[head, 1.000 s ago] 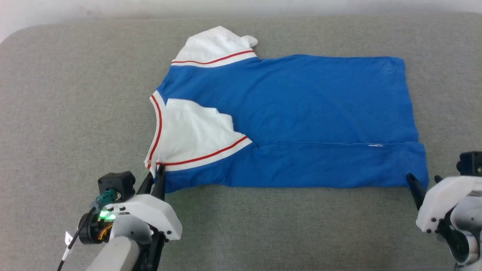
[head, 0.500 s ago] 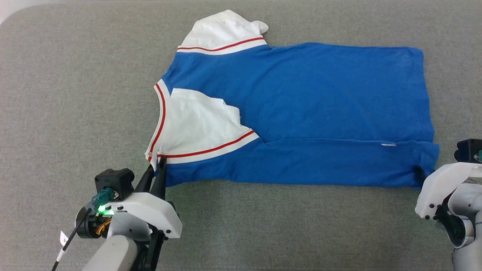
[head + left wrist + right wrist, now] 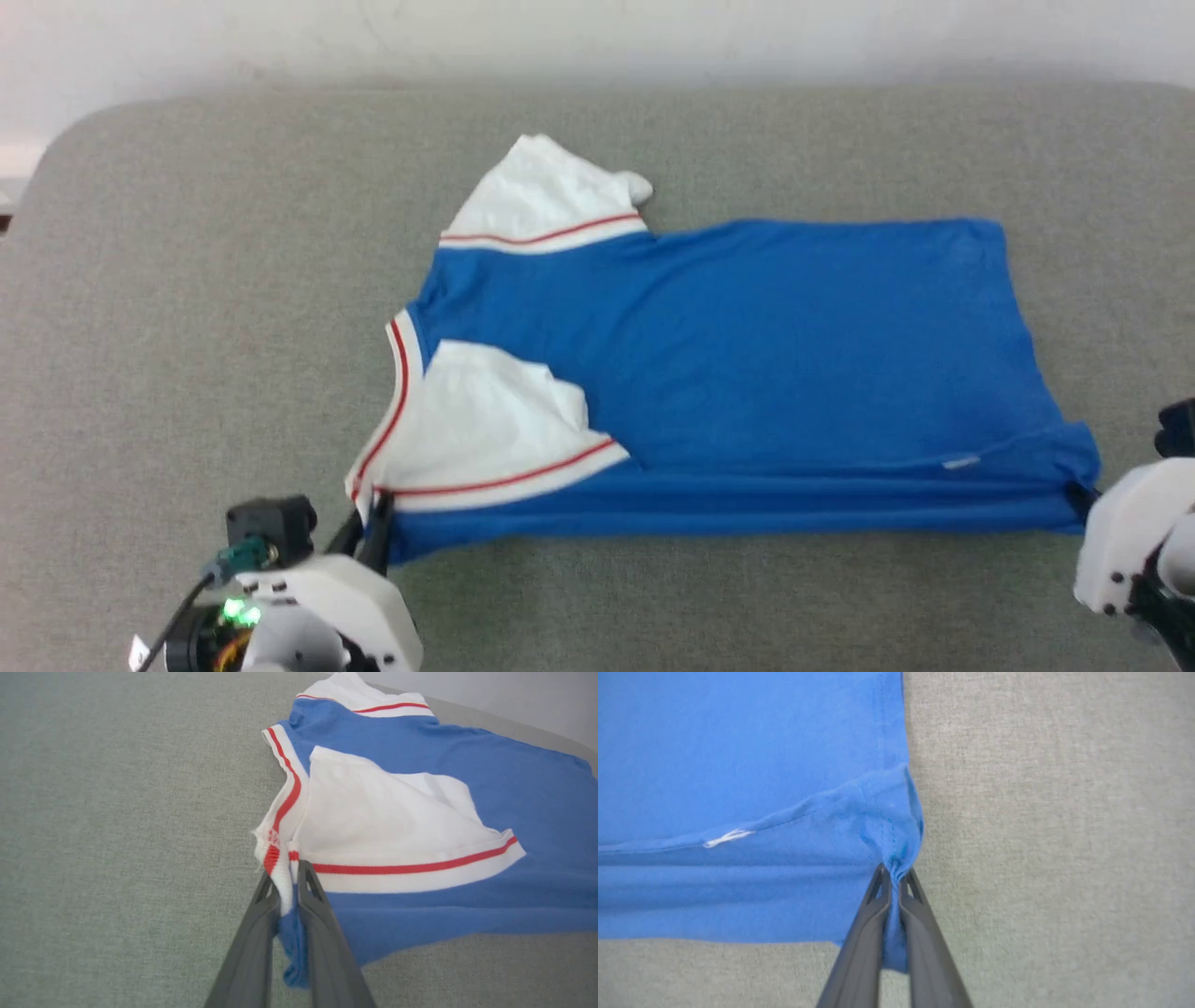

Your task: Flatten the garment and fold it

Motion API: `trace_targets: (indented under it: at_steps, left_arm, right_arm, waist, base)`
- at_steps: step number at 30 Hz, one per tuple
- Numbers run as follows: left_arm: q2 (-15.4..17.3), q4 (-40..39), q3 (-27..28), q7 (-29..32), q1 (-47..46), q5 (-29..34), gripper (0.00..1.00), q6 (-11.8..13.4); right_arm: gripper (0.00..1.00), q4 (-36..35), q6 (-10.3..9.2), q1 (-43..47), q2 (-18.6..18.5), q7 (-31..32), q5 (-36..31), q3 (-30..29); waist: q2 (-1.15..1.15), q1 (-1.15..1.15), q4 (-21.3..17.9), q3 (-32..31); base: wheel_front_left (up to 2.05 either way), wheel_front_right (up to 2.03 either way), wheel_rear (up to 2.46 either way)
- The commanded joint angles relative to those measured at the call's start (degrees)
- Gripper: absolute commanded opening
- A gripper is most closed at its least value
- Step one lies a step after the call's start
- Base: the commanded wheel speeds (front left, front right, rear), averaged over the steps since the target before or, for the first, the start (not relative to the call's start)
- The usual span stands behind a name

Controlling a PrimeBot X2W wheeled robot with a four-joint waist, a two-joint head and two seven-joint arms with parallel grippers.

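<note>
the royal blue jersey t-shirt with white sleeves and red stripes [image 3: 794, 345] lies spread on the grey cloth desk [image 3: 187, 280], with its near side folded over. the left claw [image 3: 289, 882] is pinching the shirt at the striped collar end. the right claw [image 3: 894, 877] is pinching the blue bottom corner at the other end.
</note>
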Motion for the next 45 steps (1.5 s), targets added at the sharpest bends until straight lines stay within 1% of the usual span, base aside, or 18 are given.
trace_targets:
  at_steps: [1,5,7,10,11,12,13,15,18,22,25,29,31,34,36,38,43,45]
  left_arm:
    - [0.8,0.1,0.3,0.4,1.1,-0.3,0.0,0.9]
    - [0.9,0.2,-1.2,3.2,3.9,-1.7,0.0,0.6]
    - [0.3,0.9,-1.6,2.9,4.3,-1.9,0.0,0.3]
    - [-0.6,3.3,-2.5,2.1,4.1,-1.8,0.0,-0.4]
    - [-1.0,4.3,-2.8,1.7,3.9,-1.7,0.37,-0.7]
    - [-1.5,5.3,-3.0,1.2,3.6,-1.6,1.0,-1.0]
    - [-1.9,6.2,-3.2,0.7,3.2,-1.6,1.0,-1.4]
    - [-2.5,7.6,-3.6,-0.6,2.3,-1.3,1.0,-2.4]
    - [-2.9,8.3,-3.1,-4.4,0.7,-0.6,1.0,-3.9]
    - [-2.2,7.6,-2.4,-10.9,-1.3,1.4,1.0,-6.1]
    - [-2.0,6.0,-1.1,-15.3,-2.8,3.1,1.0,-6.8]
    - [-2.5,2.4,1.5,-17.2,-4.0,5.6,1.0,-7.7]
    - [-2.8,0.4,2.9,-17.3,-4.7,6.7,1.0,-8.5]
    - [-1.7,-0.6,3.5,-17.3,-6.7,8.8,1.0,-10.2]
    - [-0.4,-0.6,3.5,-16.5,-9.1,9.6,1.0,-10.9]
    - [1.8,0.0,3.3,-13.3,-12.4,10.7,1.0,-11.6]
    - [6.8,2.4,2.4,-2.8,-22.9,11.8,1.0,-14.9]
    - [8.0,3.4,2.2,1.2,-27.4,11.7,1.0,-16.2]
  right_arm:
    - [0.0,-0.9,-0.16,1.3,-1.0,0.8,0.3,-0.6]
    - [0.0,-5.4,-0.16,5.6,-1.4,5.9,1.5,-1.3]
    - [0.0,-6.7,-0.16,6.9,-1.1,6.6,1.8,-1.8]
    - [0.0,-6.8,-0.16,7.9,0.0,6.8,2.4,-1.7]
    - [0.0,-6.4,-0.16,7.8,0.4,6.6,2.7,-1.7]
    - [0.07,-6.0,-0.16,7.7,0.5,6.1,2.6,-1.6]
    - [1.0,-5.6,-0.16,7.5,0.5,5.2,2.4,-1.4]
    - [1.0,-4.7,-0.16,6.9,0.5,2.6,2.3,-1.0]
    - [1.0,-4.2,-0.16,5.5,0.1,-2.5,2.3,-0.5]
    - [1.0,-4.8,-0.16,4.1,-0.7,-9.6,2.6,1.1]
    - [1.0,-6.9,-0.16,3.6,-1.0,-16.2,2.7,2.7]
    - [1.0,-10.0,-0.16,3.7,0.2,-25.5,2.8,3.3]
    - [1.0,-11.5,-0.16,4.1,1.3,-28.6,2.4,3.5]
    - [1.0,-13.5,-0.16,4.5,2.5,-31.6,1.0,4.6]
    - [1.0,-14.9,-0.16,4.4,2.9,-32.7,-0.3,5.9]
    - [1.0,-16.0,-0.16,4.1,3.5,-33.3,-1.3,7.1]
    - [1.0,-18.0,-0.16,2.4,5.0,-34.2,-3.0,9.5]
    - [1.0,-18.5,-0.16,1.6,5.6,-34.6,-3.4,10.5]
  waist:
    - [0.0,0.0,0.1,-1.3]
    - [0.0,0.0,0.3,-1.5]
    - [0.0,0.0,0.5,-1.3]
    - [0.0,0.0,0.6,-0.9]
    - [0.0,0.0,0.6,-0.7]
    - [0.0,0.0,0.6,-0.6]
    - [0.0,0.0,0.7,-0.6]
    - [0.0,0.0,0.9,-0.6]
    - [0.0,0.0,0.9,-1.2]
    - [0.0,0.0,0.6,-2.3]
    - [0.0,0.0,0.1,-2.9]
    - [0.0,0.0,-1.0,-3.0]
    - [0.0,0.0,-1.8,-2.5]
    - [0.0,0.0,-3.5,-1.2]
    - [0.0,0.0,-4.9,0.4]
    - [0.0,0.0,-6.3,1.9]
    - [0.0,0.0,-10.2,6.9]
    - [0.0,0.0,-11.7,9.0]
  base:
    - [0.0,0.0,0.0]
    - [0.0,0.0,0.0]
    - [0.0,0.0,0.0]
    - [0.0,0.0,0.0]
    - [0.0,0.0,0.0]
    - [0.0,0.0,0.0]
    - [0.0,0.0,0.0]
    - [0.0,0.0,0.0]
    - [0.0,0.0,0.0]
    - [0.0,0.0,0.0]
    - [0.0,0.0,0.0]
    - [0.0,0.0,0.0]
    - [0.0,0.0,0.0]
    - [0.0,0.0,0.0]
    - [0.0,0.0,0.0]
    - [0.0,0.0,0.0]
    - [0.0,0.0,0.0]
    - [0.0,0.0,0.0]
